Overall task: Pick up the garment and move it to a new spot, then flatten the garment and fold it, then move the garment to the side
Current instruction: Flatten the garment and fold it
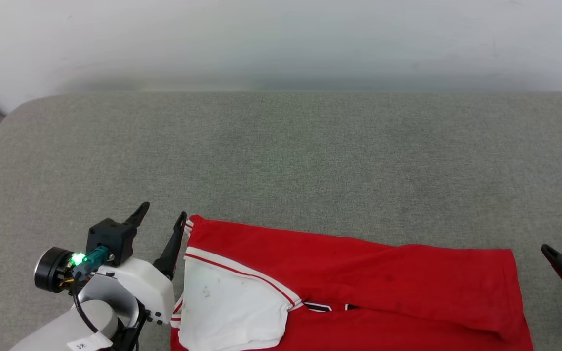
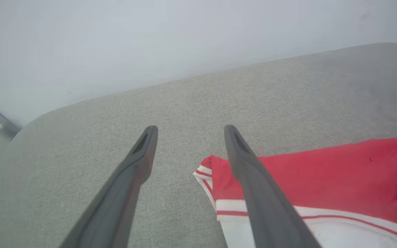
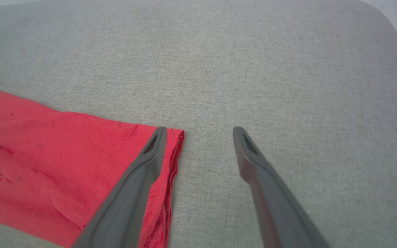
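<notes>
Garment [image 1: 359, 265] lies folded on the grey fabric surface [image 1: 281, 161], and your left gripper [image 1: 163, 210] and right gripper [image 1: 561, 246] both stand spread apart, empty, near its far corners.

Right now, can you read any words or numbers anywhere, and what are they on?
Black lettering on the garment: mostly folded under, unreadable.
White tag on the left arm: too small to read.
No other text visible.

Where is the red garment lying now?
In the head view, the garment lies on the grey padded surface, bottom centre, between the left pincer and the right pincer.
</notes>
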You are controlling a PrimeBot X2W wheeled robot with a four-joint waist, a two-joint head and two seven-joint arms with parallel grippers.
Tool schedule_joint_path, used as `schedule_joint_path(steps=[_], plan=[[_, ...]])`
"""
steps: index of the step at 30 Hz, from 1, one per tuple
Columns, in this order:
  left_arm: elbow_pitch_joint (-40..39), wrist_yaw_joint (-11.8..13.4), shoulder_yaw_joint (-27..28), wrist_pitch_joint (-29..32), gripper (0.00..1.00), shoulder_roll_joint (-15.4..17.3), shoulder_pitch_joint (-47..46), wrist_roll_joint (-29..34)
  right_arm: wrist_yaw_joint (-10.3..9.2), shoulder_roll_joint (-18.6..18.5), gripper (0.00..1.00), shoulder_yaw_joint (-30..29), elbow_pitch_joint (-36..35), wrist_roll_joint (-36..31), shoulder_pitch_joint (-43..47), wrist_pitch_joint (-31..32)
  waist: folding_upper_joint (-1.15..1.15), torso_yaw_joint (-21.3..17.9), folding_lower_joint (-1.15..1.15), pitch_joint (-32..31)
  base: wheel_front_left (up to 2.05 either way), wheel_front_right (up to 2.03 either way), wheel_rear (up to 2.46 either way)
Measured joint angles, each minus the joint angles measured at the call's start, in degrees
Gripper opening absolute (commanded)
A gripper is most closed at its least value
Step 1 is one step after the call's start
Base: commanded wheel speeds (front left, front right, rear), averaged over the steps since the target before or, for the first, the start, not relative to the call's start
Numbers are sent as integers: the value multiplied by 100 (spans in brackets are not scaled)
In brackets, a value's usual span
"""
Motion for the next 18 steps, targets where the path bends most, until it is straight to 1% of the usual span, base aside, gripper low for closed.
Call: schedule_joint_path(steps=[3,4,7,12,18], plan=[[-46,233,470,-42,100,-187,210,288,0,115,100,-168,147,96,155,92,0,35,0,50,0,0,0],[-177,355,920,-44,100,-342,374,617,0,209,100,-182,201,120,254,151,0,61,0,81,0,0,0],[-311,450,1541,-51,100,-571,782,1079,0,346,100,-180,255,230,366,241,0,91,0,131,0,0,0],[-433,477,2388,-51,100,-966,1347,1839,0,559,100,-164,385,463,405,388,0,148,0,201,0,0,0],[-459,260,3169,-52,100,-1501,1890,2550,0,733,100,10,481,780,436,641,0,244,0,262,0,0,0]])
